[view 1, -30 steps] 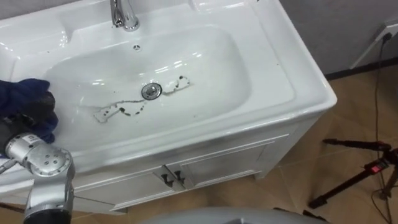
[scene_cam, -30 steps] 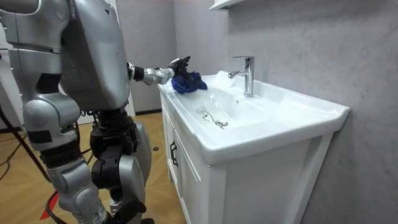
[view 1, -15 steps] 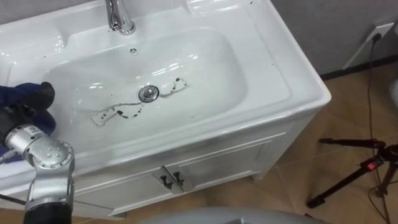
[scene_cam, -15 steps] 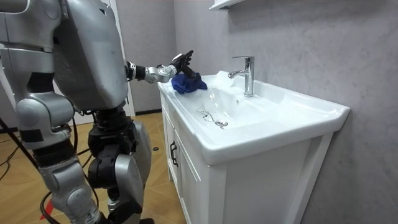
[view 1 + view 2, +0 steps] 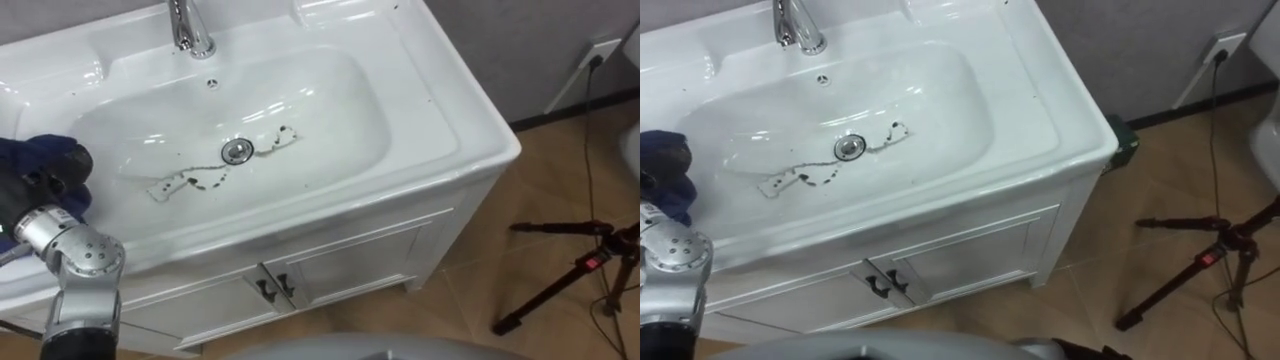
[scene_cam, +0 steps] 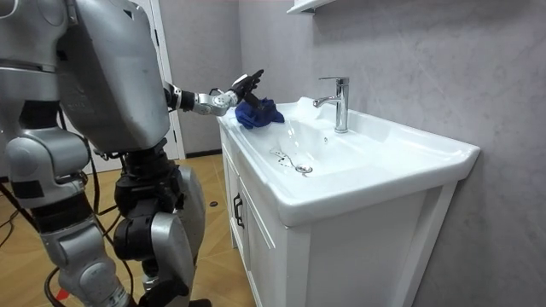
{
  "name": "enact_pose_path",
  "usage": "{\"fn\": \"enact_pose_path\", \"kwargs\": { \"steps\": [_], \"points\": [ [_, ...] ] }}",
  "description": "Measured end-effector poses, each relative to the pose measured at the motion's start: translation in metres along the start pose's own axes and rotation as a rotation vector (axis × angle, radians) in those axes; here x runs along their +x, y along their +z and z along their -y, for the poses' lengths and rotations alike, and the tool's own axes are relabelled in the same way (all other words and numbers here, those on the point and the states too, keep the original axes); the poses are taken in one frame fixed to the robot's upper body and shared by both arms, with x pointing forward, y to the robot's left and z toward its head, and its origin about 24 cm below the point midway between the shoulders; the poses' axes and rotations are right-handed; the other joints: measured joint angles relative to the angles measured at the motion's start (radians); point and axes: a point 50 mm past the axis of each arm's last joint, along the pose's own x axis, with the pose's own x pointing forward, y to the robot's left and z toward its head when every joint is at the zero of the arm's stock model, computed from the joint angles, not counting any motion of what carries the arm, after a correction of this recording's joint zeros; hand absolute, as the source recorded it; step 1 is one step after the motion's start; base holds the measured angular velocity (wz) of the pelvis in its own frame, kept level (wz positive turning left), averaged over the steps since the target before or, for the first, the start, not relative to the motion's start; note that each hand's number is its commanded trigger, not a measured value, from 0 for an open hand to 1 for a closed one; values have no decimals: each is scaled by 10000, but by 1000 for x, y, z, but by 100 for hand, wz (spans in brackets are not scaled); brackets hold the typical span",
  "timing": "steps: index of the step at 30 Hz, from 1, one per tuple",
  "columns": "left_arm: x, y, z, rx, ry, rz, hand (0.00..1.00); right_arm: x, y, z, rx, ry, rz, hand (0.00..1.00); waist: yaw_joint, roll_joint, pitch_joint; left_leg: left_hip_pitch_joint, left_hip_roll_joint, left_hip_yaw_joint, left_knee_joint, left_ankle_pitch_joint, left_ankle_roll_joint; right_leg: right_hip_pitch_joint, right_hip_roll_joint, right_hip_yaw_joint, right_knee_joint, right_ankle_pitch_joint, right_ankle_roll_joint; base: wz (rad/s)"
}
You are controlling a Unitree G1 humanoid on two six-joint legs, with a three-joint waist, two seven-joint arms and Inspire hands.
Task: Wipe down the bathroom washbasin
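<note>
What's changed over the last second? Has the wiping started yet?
Little. The robot's upper body has drifted toward the room view's left, shifting the eye views. The left hand stays on the blue cloth at the left rim of the basin. The dark smears by the drain remain unwiped; nothing grasped or released.

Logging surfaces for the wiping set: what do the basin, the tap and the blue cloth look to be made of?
Basin: probably glazed ceramic. It is glossy white with sharp light reflections.
Tap: metal with a chrome-like mirror finish.
Blue cloth: soft matte fabric, bunched in folds. The weave is too small to tell.
</note>
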Motion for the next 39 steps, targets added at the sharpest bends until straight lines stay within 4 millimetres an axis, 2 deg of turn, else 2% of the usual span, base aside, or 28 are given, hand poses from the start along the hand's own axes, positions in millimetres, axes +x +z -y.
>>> {"fn": "enact_pose_path", "kwargs": {
  "steps": [10,15,20,27,39],
  "points": [
    [7,-10,-8,796,35,-127,0,0,0,0,67,11,25,0,67,3,-6,-166,-7,5,19,0,0,-139,-12,-27,-20,-1,0,0],
    [12,-9,-14,1010,344,56,0,-1,-1,2,9,0,80,0,68,-4,-6,-303,-29,-195,73,0,0,-180,-25,-194,-24,-1,0,10],
    [12,-9,-14,1008,425,62,0,-2,-2,4,-13,-41,74,0,282,5,1,-308,-29,-257,75,1,0,-172,-26,-223,-25,-1,0,2],
    [12,-9,-15,1004,434,67,0,-1,0,3,-51,-11,137,0,382,-15,21,-342,-40,-311,96,1,0,-173,-32,-257,-39,-3,1,0],
    [9,-9,-11,1028,200,61,0,-1,-2,1,-23,-53,86,0,311,-143,55,-380,-63,-342,33,2,0,-165,-41,-300,-163,0,2,0]
  ]
}}
